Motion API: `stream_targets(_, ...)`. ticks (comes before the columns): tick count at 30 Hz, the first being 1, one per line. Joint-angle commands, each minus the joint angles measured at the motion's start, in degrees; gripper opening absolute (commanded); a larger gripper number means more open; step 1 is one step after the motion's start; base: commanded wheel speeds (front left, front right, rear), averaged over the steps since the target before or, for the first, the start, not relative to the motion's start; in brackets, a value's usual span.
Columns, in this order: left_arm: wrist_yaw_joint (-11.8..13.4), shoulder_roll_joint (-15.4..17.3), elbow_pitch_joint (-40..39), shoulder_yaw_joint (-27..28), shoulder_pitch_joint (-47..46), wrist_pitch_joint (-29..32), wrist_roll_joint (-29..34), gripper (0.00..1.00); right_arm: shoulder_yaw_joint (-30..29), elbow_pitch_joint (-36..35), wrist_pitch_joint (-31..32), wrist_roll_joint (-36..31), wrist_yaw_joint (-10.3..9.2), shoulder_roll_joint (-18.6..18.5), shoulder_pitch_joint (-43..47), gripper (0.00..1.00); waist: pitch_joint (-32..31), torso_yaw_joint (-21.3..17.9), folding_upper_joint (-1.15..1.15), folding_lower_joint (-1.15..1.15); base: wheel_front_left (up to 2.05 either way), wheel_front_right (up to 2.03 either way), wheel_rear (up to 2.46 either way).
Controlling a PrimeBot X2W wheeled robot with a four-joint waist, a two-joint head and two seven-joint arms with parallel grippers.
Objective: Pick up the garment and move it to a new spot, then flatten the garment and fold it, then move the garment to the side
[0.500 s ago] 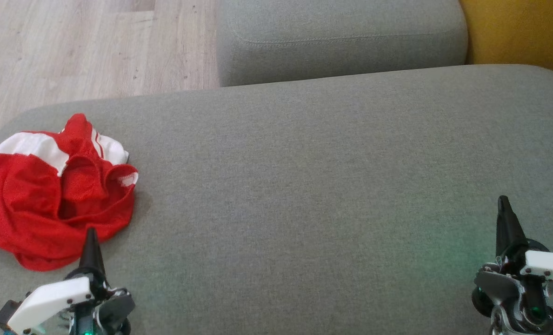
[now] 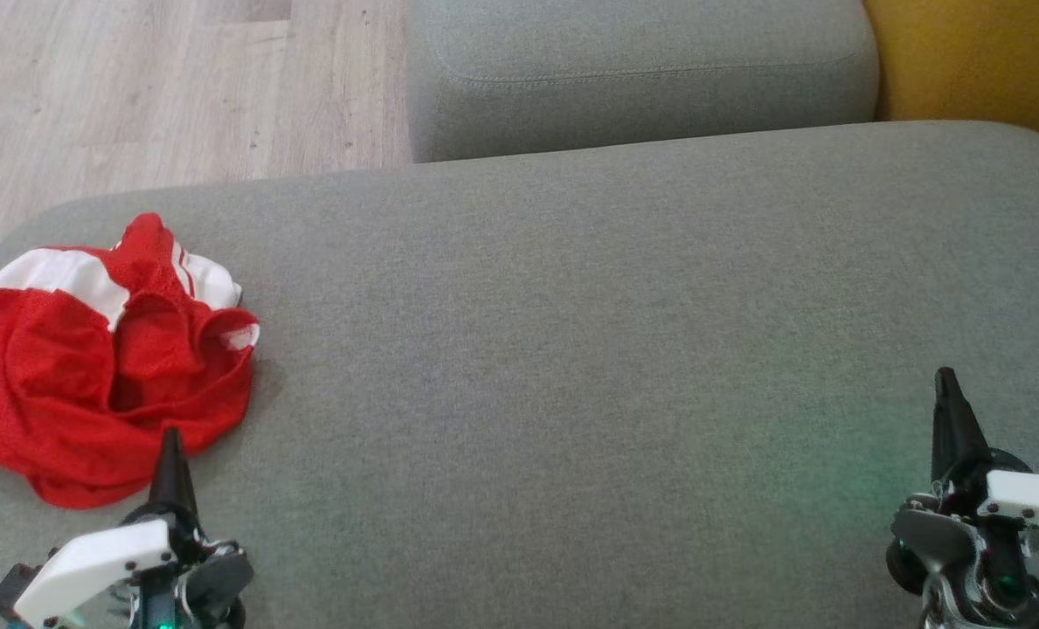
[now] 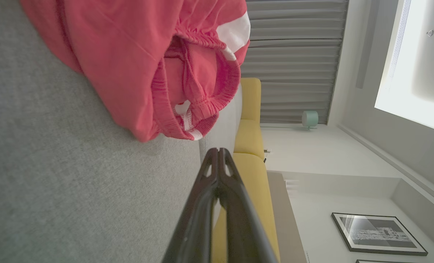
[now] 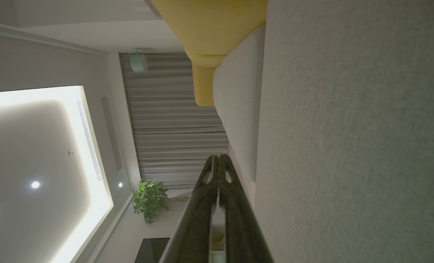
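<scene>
1. the garment (image 2: 104, 367), red with white bands, lies crumpled in a heap at the left end of the grey cushion (image 2: 571, 349), close to the edge by the wooden floor (image 2: 135, 87).
2. the left fingers (image 2: 170, 459) are pressed together and hold nothing. their tips sit just beside the heap's near hem, likely because this arm is closest for the pick-up.
3. the right fingers (image 2: 949, 419) are likewise closed and empty, well apart from the garment over bare cushion. that leaves the middle free, probably as the new spot.
4. the garment is not yet lifted; the left fingers must part before any grasp.
</scene>
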Motion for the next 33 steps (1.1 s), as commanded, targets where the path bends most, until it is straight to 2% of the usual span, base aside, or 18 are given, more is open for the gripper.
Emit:
stream_targets(1, -0.4, 0.2, -1.6, 2.0, -3.0, 0.4, 0.5, 0.0, 1.2, -2.2, 0.3, 0.4, 0.45, -0.3, -2.8, 0.0, 0.0, 0.0, 0.0, 0.0, 0.0, 0.0, 0.0)
stream_targets(33, -0.4, 0.2, -1.6, 2.0, -3.0, 0.4, 0.5, 0.0, 1.2, -2.2, 0.3, 0.4, 0.45, -0.3, -2.8, 0.0, 0.0, 0.0, 0.0, 0.0, 0.0, 0.0, 0.0)
